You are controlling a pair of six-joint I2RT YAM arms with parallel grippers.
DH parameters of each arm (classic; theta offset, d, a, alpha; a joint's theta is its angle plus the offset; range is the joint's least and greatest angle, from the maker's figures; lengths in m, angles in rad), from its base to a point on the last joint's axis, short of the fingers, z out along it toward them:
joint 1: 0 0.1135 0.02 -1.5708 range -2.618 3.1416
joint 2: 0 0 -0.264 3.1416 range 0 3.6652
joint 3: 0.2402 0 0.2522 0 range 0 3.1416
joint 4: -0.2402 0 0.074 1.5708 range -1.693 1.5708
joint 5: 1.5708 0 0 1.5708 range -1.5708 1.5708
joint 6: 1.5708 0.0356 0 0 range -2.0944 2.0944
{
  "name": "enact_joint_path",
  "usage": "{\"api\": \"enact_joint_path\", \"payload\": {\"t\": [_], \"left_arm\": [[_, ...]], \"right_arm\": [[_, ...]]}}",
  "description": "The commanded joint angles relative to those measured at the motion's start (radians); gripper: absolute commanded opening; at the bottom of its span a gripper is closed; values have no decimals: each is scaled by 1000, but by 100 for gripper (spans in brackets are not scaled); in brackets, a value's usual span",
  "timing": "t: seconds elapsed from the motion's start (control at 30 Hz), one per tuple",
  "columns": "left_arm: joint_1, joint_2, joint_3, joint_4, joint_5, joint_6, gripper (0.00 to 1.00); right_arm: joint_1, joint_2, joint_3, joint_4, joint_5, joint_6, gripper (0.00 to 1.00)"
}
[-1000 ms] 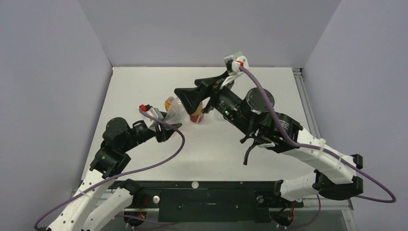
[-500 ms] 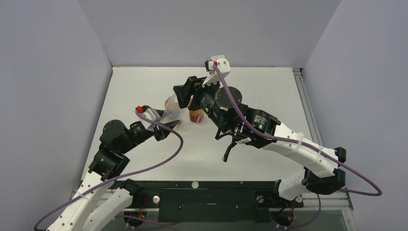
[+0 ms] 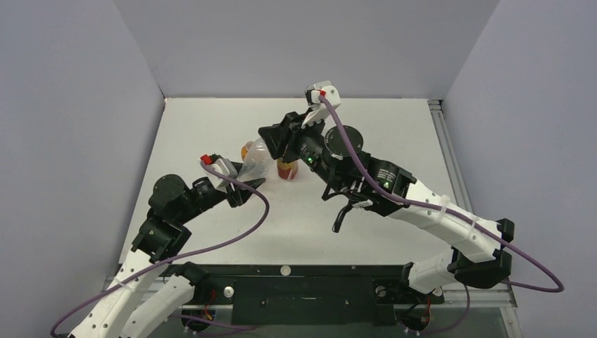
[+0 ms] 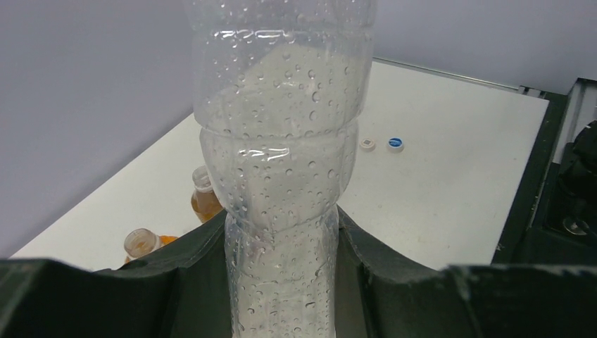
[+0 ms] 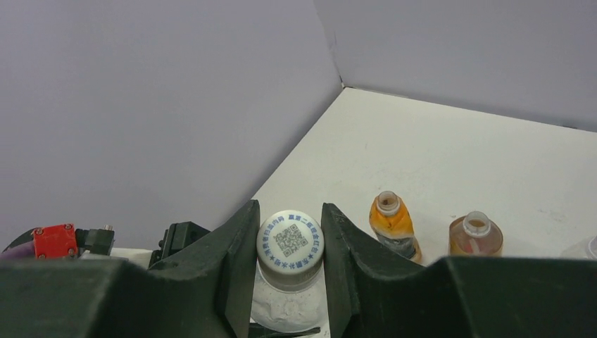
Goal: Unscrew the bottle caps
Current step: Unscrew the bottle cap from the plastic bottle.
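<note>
My left gripper (image 4: 281, 282) is shut on the lower body of the clear bottle (image 4: 281, 176), which is wet inside and held tilted above the table (image 3: 211, 127). My right gripper (image 5: 290, 246) is shut on that bottle's white cap (image 5: 290, 241), printed with a blue code, one finger on each side. In the top view the right gripper (image 3: 271, 141) sits at the clear bottle's (image 3: 255, 163) upper end. The orange bottle (image 5: 391, 220) and the reddish-brown bottle (image 5: 475, 236) stand with open necks. A white cap (image 4: 367, 144) and a blue cap (image 4: 396, 144) lie loose on the table.
Grey walls close the table at the back and both sides. The orange bottle (image 3: 247, 150) and reddish-brown bottle (image 3: 286, 170) stand right under and beside the two grippers. A metal rail (image 3: 443, 141) runs along the table's right edge.
My right arm swung left and down to the clear bottle's top, and its jaws went from wide open to shut on the white cap. The left gripper kept its hold.
</note>
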Motion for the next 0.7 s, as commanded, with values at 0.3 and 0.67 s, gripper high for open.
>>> {"api": "enact_joint_path", "payload": {"t": [0.3,0.67], "left_arm": [[-2,17,110,19,498,-245,0],[-2,17,141,16,611,-345,0]], "right_arm": [[-160,-257,-187,223,-824,-99,9],[-183,-315,-259,285,-929,-88,12]]}}
